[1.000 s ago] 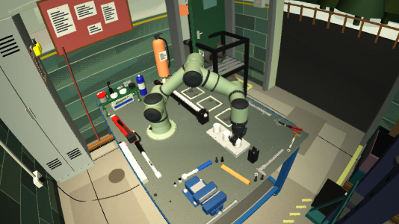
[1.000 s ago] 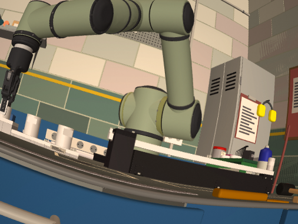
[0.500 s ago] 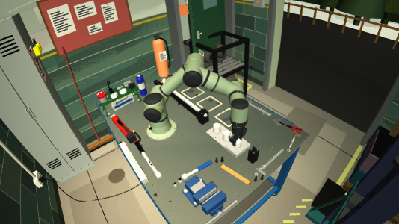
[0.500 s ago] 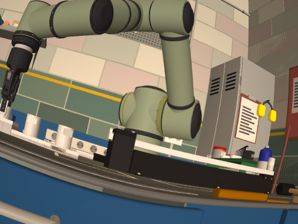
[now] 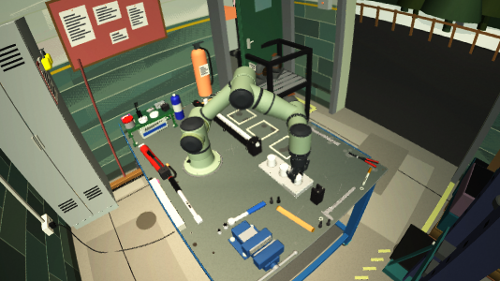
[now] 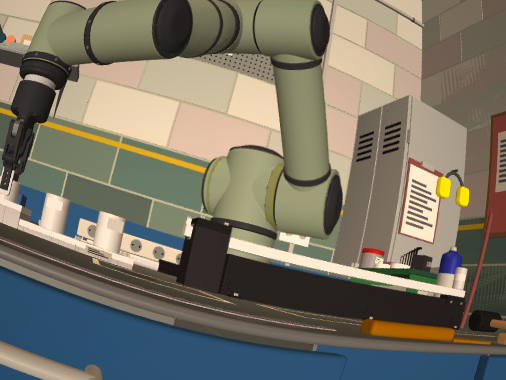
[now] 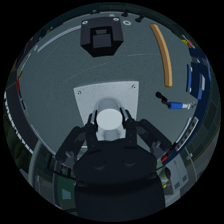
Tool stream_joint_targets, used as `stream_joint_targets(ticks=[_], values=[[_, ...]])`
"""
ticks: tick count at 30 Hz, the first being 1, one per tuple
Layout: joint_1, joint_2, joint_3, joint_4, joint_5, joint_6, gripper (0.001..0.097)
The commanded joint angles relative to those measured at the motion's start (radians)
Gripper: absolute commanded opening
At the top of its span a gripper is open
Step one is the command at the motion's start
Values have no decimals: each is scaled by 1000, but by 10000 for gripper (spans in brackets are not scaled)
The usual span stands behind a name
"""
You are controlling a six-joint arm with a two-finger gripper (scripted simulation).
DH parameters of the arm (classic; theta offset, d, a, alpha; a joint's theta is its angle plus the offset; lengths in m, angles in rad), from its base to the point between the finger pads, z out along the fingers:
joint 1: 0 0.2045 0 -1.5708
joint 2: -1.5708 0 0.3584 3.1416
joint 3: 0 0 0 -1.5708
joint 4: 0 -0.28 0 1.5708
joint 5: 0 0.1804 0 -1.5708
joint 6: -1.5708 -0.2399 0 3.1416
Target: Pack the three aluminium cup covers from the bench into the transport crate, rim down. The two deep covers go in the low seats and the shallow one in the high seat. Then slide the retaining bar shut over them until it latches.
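The third cup cover (image 7: 109, 118) stands rim down on the end seat of the white crate (image 5: 285, 175), still clasped by my gripper (image 7: 110, 120), whose fingers are closed around its sides. Two more white covers (image 6: 54, 213) (image 6: 109, 231) stand upright in the other seats of the same crate, further along toward the arm's base. The long black retaining bar (image 5: 239, 133) with a white top strip lies on the bench behind the crate. In the second side camera the gripper (image 6: 10, 175) reaches straight down at the far left edge.
A black block (image 5: 318, 193) stands just past the crate's end. An orange bar (image 5: 294, 218), a blue vise (image 5: 256, 245), a blue-handled tool (image 5: 248, 212) and small bolts lie toward the bench's front edge. Three white outlined squares (image 5: 263, 128) mark the bench behind.
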State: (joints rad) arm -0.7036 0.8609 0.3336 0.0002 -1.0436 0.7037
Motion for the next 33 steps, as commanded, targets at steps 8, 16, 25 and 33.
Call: stream_joint_targets(ticks=[8,16,25,33], values=[[0,0,0,0,0,0,635],[0,0,0,0,0,0,640],[0,-5,3,0,-7,0,640],[0,-21,15,0,-34,0,640]])
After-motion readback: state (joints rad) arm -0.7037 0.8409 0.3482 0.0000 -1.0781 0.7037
